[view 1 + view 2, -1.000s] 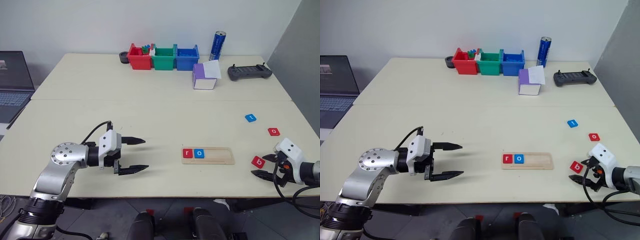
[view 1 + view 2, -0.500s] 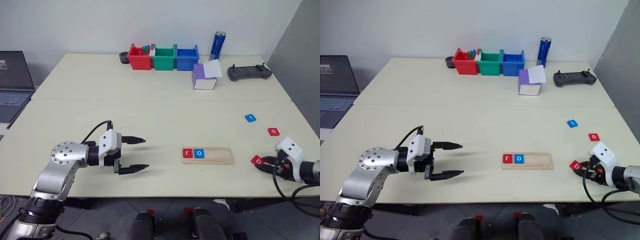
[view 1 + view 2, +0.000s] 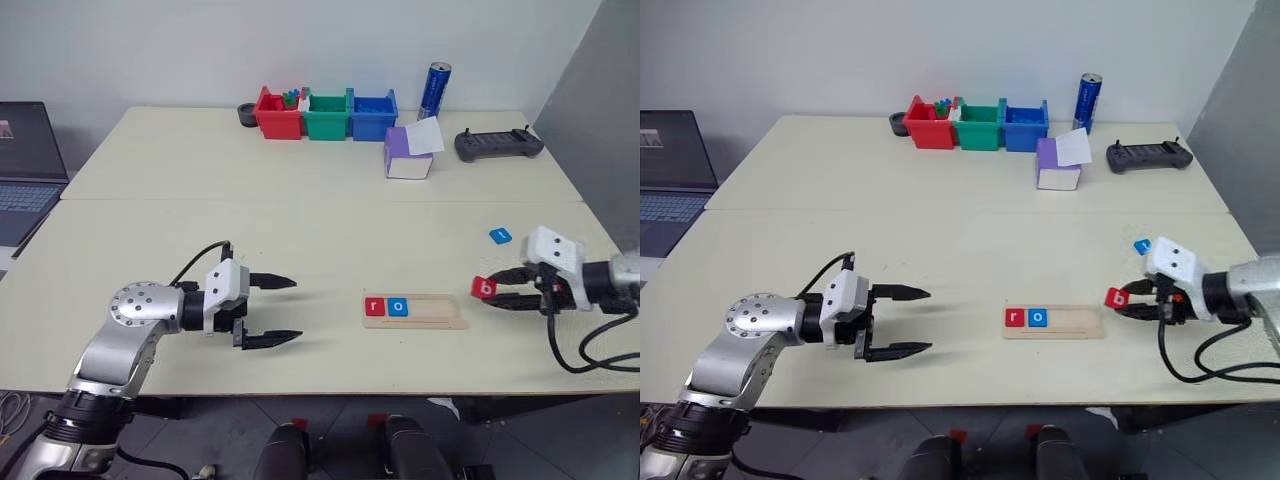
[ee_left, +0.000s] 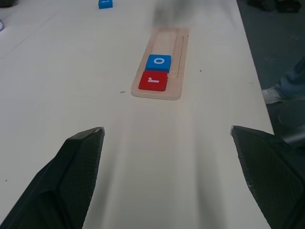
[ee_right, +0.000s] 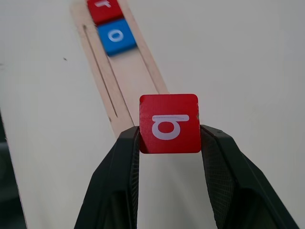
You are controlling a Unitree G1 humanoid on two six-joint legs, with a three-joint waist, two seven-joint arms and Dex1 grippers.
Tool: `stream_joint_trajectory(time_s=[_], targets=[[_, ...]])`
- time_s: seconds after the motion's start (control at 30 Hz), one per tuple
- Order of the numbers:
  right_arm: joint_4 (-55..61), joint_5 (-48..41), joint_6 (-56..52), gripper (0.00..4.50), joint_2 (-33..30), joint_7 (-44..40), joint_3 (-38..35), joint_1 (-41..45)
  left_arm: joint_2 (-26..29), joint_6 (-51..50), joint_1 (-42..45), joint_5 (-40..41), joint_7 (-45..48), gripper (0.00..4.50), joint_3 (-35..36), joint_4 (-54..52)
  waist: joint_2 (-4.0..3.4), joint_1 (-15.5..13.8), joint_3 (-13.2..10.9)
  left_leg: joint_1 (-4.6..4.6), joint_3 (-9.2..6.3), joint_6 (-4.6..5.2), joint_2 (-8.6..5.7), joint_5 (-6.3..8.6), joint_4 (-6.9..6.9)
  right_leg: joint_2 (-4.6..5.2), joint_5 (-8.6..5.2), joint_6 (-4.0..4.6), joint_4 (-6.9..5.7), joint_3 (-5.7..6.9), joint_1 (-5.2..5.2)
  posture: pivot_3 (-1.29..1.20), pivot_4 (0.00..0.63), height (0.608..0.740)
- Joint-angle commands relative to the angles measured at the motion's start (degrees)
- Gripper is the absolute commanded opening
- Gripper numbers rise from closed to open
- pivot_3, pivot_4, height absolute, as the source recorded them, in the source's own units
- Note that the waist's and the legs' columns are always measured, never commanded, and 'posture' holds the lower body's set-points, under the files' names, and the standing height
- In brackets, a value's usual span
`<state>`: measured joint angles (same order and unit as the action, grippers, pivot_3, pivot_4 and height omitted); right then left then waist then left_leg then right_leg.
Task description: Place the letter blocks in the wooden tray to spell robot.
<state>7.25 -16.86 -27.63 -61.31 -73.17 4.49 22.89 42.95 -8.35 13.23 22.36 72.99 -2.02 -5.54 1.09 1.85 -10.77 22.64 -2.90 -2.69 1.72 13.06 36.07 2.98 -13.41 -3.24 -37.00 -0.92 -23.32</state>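
Five letter blocks (image 3: 484,288); three bins (image 3: 326,115).

Our left arm (image 3: 135,325) is brushed silver metal with a round joint cap ringed by small screws. It ends in a white wrist block and a black collar. A black cable loops over it. The left gripper (image 3: 285,311) has two slim black tapered fingers. The right gripper (image 3: 497,290) has a white housing, black fingers (image 5: 119,181) with finely textured faces, and trailing black cables.
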Motion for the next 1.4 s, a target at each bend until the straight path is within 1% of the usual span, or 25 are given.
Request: stream_joint_trajectory(time_s=[0.03,0.1,0.27,0.63,1.03,1.4], targets=[[-2.19,2.80,3.45,1.46,2.22,-2.72,4.56,4.40,0.24,0.42,0.50,-0.03,-0.51,4.50,0.38,-1.94,0.01,-0.02,0.00,0.00,-0.01,0.00,0.00,0.00,0.01,0.00,0.03,-0.06,0.00,0.01,0.00,0.00,0.150,0.740],[-4.30,4.80,5.31,1.46,4.10,-3.24,7.13,6.31,0.26,0.38,0.11,-0.11,-0.77,4.50,0.27,-2.60,0.01,-0.04,0.00,0.04,-0.01,0.00,0.00,0.00,0.00,0.00,0.08,-0.13,0.01,0.01,-0.01,0.00,0.150,0.740],[-6.82,7.14,7.56,1.46,7.63,-4.61,10.95,8.56,0.53,-0.35,-1.88,0.21,-1.83,4.50,0.40,-5.37,0.00,-0.13,0.00,0.10,-0.03,0.00,-0.01,0.00,0.00,0.01,0.10,-0.15,0.01,0.02,-0.06,0.00,0.150,0.740],[-12.96,11.59,10.97,1.46,13.25,-6.29,14.70,12.63,0.63,-0.55,-1.84,-0.18,-2.42,4.50,0.20,-5.22,0.00,-0.10,0.00,0.09,-0.05,0.00,0.00,0.00,0.01,-0.01,0.10,-0.15,-0.06,0.05,-0.09,0.00,0.150,0.740],[-16.54,14.82,13.91,1.46,15.38,-6.67,16.34,13.39,1.17,-0.63,-2.38,-0.09,-2.83,4.50,0.86,-5.52,0.00,-0.09,0.00,0.09,-0.05,0.00,-0.01,0.00,0.01,-0.01,0.10,-0.15,-0.07,0.04,-0.09,0.00,0.150,0.740],[-15.56,15.96,13.26,1.46,16.82,-7.19,16.54,14.91,1.14,-0.55,-2.63,-0.10,-3.28,4.50,1.12,-5.48,0.00,-0.08,0.00,0.08,-0.06,0.00,-0.01,0.00,0.01,-0.02,0.10,-0.15,-0.09,0.04,-0.09,0.00,0.150,0.740]])
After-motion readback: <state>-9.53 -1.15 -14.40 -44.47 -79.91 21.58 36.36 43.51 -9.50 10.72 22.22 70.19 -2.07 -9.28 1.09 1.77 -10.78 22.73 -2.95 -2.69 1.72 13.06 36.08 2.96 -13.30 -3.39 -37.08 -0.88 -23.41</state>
